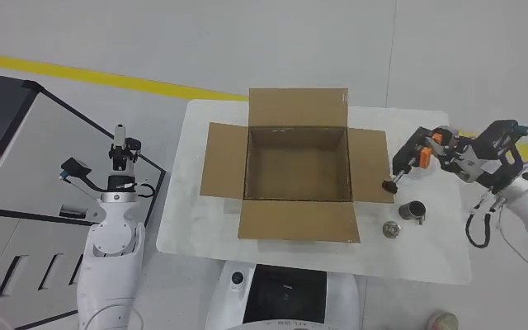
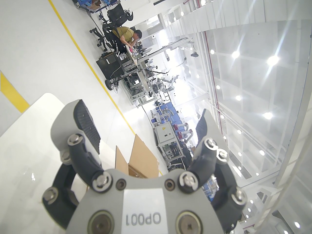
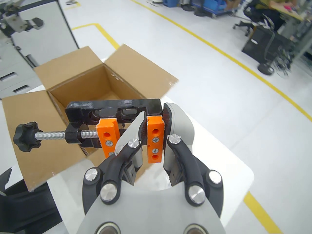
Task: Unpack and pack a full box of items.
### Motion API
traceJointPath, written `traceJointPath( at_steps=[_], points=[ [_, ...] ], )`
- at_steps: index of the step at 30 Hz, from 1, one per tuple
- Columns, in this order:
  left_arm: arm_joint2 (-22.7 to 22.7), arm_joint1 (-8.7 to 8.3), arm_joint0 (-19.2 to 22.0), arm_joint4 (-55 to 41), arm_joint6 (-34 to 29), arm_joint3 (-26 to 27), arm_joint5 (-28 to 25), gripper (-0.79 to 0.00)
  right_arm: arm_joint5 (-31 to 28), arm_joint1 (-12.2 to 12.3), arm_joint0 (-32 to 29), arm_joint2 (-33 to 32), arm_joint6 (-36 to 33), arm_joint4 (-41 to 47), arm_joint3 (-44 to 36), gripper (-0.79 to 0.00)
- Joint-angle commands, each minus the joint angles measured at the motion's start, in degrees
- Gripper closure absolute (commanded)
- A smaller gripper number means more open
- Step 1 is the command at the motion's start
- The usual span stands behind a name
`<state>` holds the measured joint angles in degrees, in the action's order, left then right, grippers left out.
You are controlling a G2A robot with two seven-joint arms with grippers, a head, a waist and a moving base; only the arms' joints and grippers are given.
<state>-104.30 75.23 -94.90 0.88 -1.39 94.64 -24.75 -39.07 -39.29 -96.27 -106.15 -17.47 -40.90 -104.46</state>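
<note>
An open cardboard box (image 1: 297,165) stands in the middle of the white table (image 1: 206,214), all flaps folded out and its inside bare. To the right of the box, my right gripper (image 1: 431,151) hangs above the table, shut on a small black clamp (image 1: 406,167) with orange blocks. In the right wrist view the gripper (image 3: 154,120) pinches one orange block (image 3: 154,137). The clamp's screw knob (image 3: 25,136) points toward the box (image 3: 80,83). My left gripper (image 1: 122,142) is off the table's left side, open (image 2: 143,127) and holding nothing.
Two small metal parts, a cylinder (image 1: 412,211) and a round piece (image 1: 391,229), lie on the table right of the box's front flap. A dark frame (image 1: 49,165) stands on the floor at the left. Bare table shows at the far right.
</note>
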Motion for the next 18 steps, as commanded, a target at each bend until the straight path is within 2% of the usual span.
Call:
traceJointPath(
  at_steps=[1, 5, 8, 18],
  points=[
    [0.0, 0.0, 0.0, 0.0, 0.0, 0.0, 0.0, -0.785, 1.2, -0.3, -7.1, -7.0, -2.0, 1.6, -1.4, 0.0],
    [0.0, 0.0, 0.0, 0.0, 0.0, 0.0, 0.0, -0.785, 3.4, -1.8, -19.5, -17.0, -5.6, 5.5, -4.6, 0.0],
    [0.0, 0.0, 0.0, 0.0, 0.0, 0.0, 0.0, -0.785, 1.1, -2.8, -25.6, -20.2, -6.4, 8.4, -5.3, 0.0],
    [0.0, 0.0, 0.0, 0.0, 0.0, 0.0, 0.0, -0.785, 1.1, -2.8, -25.6, -20.2, -6.4, 8.4, -5.3, 0.0]
  ],
)
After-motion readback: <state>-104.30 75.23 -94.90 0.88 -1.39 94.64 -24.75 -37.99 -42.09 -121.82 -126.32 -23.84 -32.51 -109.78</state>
